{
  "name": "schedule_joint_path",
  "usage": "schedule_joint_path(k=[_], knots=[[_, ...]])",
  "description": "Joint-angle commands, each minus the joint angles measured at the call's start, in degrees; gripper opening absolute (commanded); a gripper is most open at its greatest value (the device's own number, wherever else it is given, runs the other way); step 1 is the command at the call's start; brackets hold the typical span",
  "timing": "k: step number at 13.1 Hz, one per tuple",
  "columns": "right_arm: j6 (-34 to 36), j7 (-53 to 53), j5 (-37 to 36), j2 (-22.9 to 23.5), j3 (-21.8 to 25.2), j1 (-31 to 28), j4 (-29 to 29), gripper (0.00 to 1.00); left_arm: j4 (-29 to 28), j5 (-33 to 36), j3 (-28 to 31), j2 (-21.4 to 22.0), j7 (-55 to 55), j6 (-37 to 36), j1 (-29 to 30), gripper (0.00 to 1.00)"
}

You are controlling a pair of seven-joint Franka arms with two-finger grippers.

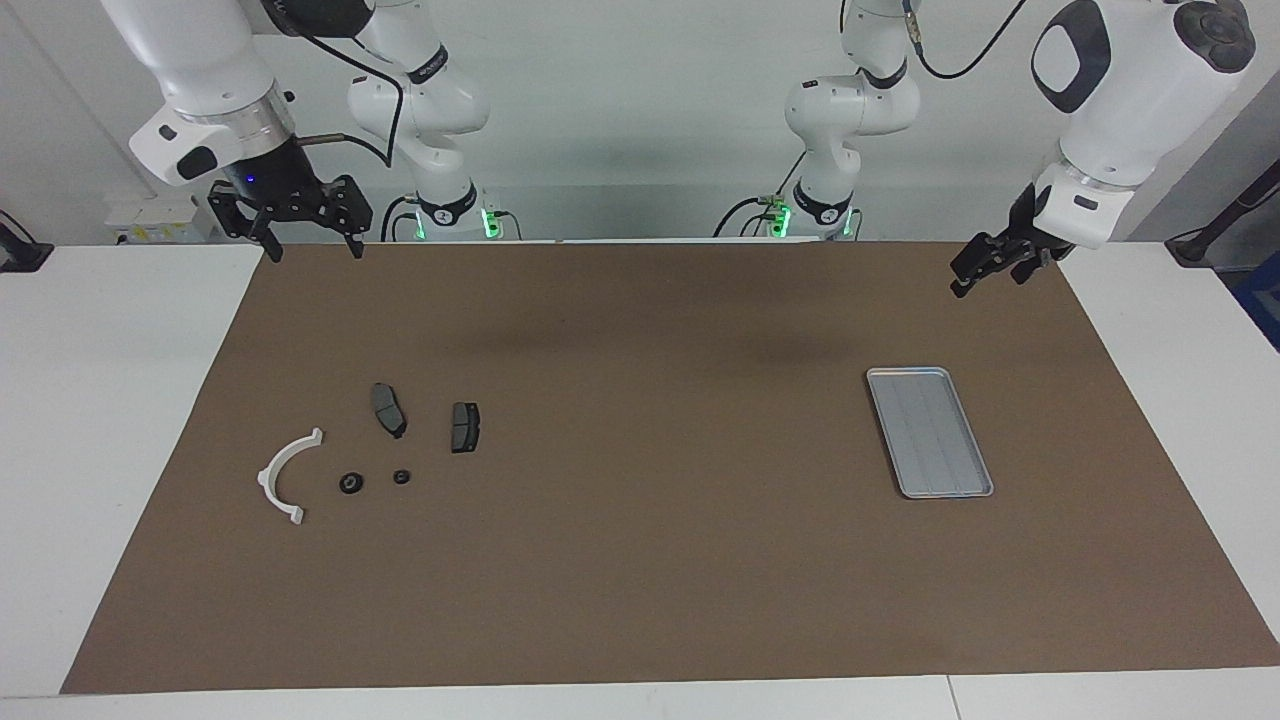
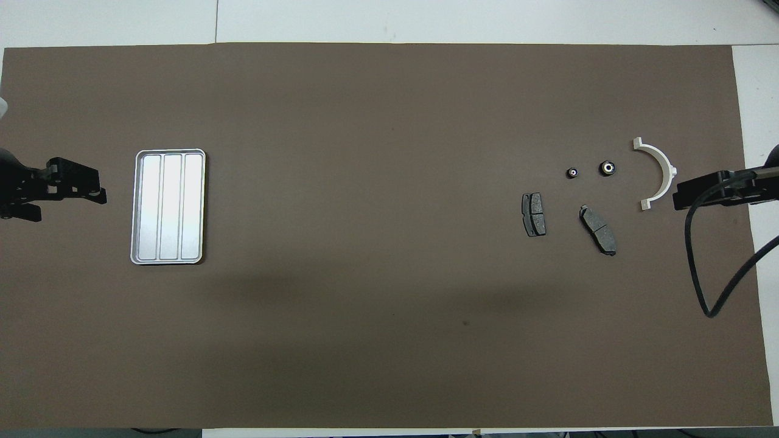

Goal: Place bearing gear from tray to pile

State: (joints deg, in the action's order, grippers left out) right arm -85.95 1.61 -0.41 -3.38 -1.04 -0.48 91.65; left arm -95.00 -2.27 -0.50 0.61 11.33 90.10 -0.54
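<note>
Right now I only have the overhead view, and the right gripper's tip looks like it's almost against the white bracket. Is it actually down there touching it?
Observer: No. In the facing view the right gripper hangs high in the air over the mat's edge nearest the robots, well clear of the white bracket.
Operator: Are its fingers open?
Observer: Yes, spread wide and pointing down, with nothing between them.
Operator: And the left gripper by the tray?
Observer: The left gripper is also raised, over the mat's corner at the left arm's end; it is not touching the tray.
</note>
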Motion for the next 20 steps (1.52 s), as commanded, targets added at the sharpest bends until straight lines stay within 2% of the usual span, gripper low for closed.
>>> schedule_joint_path(k=[1, 20], knots=[[1.3, -1.3, 1.0, -0.6, -0.1, -0.8, 0.9, 1.00, -1.3, 1.0, 0.1, 1.4, 0.0, 0.3, -0.2, 1.00], [2.4, -4.7, 0.7, -1.3, -0.2, -2.4, 2.2, 1.00, -1.3, 1.0, 0.0, 1.4, 0.0, 0.3, -0.2, 1.00]])
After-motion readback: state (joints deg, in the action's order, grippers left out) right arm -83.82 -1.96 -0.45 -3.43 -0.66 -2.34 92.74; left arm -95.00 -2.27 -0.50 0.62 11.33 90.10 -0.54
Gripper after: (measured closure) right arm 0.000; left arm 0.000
